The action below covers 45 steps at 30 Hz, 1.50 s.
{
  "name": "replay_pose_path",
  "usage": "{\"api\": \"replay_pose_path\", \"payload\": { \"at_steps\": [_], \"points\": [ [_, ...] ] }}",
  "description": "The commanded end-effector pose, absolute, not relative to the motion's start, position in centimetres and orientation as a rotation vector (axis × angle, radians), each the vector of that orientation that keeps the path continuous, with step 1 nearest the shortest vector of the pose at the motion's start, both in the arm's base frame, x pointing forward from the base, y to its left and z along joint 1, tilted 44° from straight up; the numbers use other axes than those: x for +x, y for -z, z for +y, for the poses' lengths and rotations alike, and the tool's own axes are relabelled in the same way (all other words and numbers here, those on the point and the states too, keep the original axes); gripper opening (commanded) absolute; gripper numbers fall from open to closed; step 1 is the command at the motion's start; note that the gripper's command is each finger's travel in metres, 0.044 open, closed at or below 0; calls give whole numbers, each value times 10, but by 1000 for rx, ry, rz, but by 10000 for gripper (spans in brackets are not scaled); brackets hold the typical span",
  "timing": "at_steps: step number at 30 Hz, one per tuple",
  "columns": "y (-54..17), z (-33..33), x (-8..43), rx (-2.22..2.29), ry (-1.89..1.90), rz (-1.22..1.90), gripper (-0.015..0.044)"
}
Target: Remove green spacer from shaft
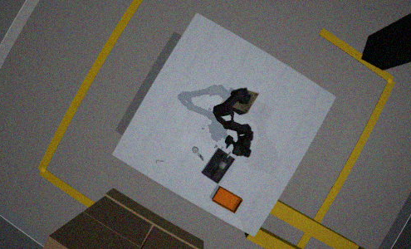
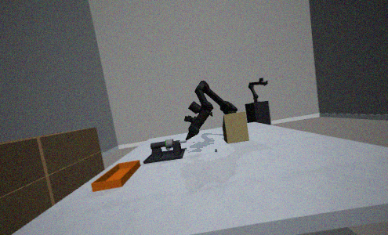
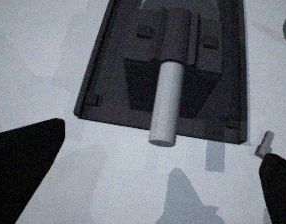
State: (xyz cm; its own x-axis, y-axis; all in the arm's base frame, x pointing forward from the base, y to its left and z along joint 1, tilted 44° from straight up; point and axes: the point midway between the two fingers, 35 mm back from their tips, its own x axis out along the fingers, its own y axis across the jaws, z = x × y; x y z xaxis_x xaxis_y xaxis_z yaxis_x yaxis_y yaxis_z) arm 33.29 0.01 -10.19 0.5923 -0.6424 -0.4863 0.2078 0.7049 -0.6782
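Observation:
The pale grey shaft (image 3: 167, 102) (image 2: 183, 141) sticks out of the near support block (image 3: 140, 42) (image 2: 177, 147) of the dark fixture (image 2: 163, 157) (image 1: 210, 169). Pale spacers (image 2: 169, 144) (image 1: 223, 165) sit between that block and the big housing block (image 2: 157, 145); a trace of green shows at the housing end. The spacers are hardly visible in the wrist view. My gripper (image 3: 163, 146) (image 2: 186, 139) is open and empty. In the wrist view its fingers stand wide on both sides of the shaft's free end, touching nothing visible.
An orange tray (image 1: 227, 199) (image 2: 120, 176) lies beyond the fixture. A small grey peg (image 3: 265, 144) shows beside the right finger. A ring-like part (image 1: 195, 149) lies beside the fixture. The arm's base is on a tan block (image 2: 236, 128). A small dark piece (image 2: 215, 150) lies on the table.

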Motion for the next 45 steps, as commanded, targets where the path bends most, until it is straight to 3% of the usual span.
{"api": "replay_pose_path", "payload": {
  "at_steps": [1, 45],
  "points": [
    [102, 0, 334, -615, 531, 790, 440],
    [121, -28, 359, -617, 533, 788, 440]
  ]
}}
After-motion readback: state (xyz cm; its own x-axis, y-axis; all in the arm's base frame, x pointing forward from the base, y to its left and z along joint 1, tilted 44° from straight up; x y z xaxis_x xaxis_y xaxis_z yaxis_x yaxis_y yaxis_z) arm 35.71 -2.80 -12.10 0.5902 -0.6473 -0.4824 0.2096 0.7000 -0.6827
